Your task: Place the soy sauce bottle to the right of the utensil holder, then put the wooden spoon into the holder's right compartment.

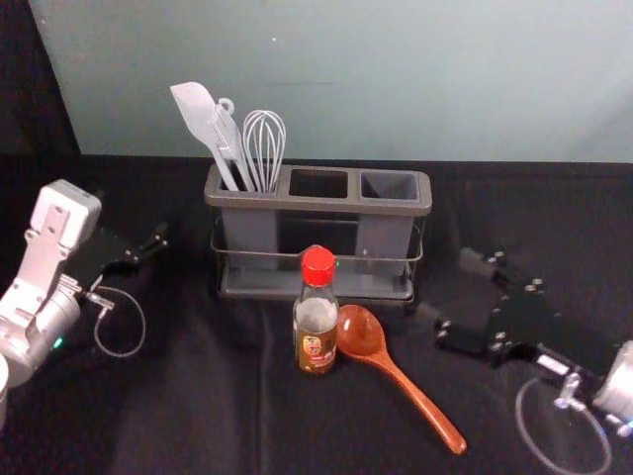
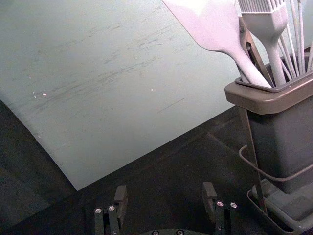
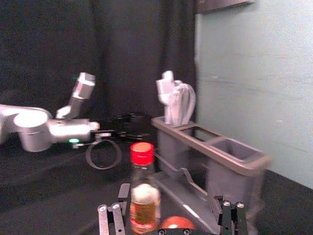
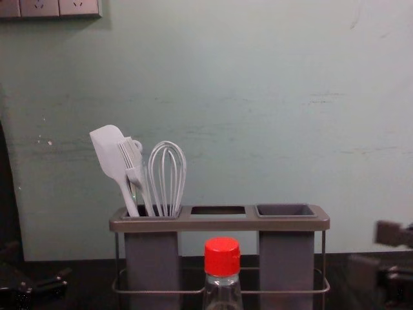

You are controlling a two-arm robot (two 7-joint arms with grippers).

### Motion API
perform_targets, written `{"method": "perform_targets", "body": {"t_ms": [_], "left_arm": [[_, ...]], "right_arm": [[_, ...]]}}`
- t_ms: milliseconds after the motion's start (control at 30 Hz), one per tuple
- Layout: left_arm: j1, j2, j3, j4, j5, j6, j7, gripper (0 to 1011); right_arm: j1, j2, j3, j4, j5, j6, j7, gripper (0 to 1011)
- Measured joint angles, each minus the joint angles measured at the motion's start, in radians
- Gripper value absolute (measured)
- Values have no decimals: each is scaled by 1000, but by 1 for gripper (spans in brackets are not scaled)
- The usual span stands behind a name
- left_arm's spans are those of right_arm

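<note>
Black right gripper (image 1: 447,287) reaching in from right, fingers wide apart; black left gripper (image 1: 148,250) idling at left, equally wide. Red-capped clear soy sauce bottle (image 1: 316,319) standing upright before grey rectangular utensil holder (image 1: 326,205); glossy reddish-brown wooden spoon (image 1: 401,378) lying beside bottle.

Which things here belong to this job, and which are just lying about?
Job:
- soy sauce bottle
- wooden spoon
- utensil holder
- right gripper, open, right of the bottle

Extras:
- spatula, brush, whisk, in the left compartment
- left gripper, idle, left of the holder
</note>
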Motion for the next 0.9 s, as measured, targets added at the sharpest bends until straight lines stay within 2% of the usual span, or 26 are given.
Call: {"method": "perform_targets", "body": {"t_ms": [300, 600, 900], "left_arm": [[0, 0, 0, 0, 0, 0, 0, 1005], [0, 0, 0, 0, 0, 0, 0, 1005], [0, 0, 0, 0, 0, 0, 0, 1005]], "right_arm": [[84, -60, -77, 44, -15, 49, 102, 1002], [140, -100, -118, 78, -38, 79, 114, 1002], [221, -148, -163, 135, -71, 106, 114, 1003]]}}
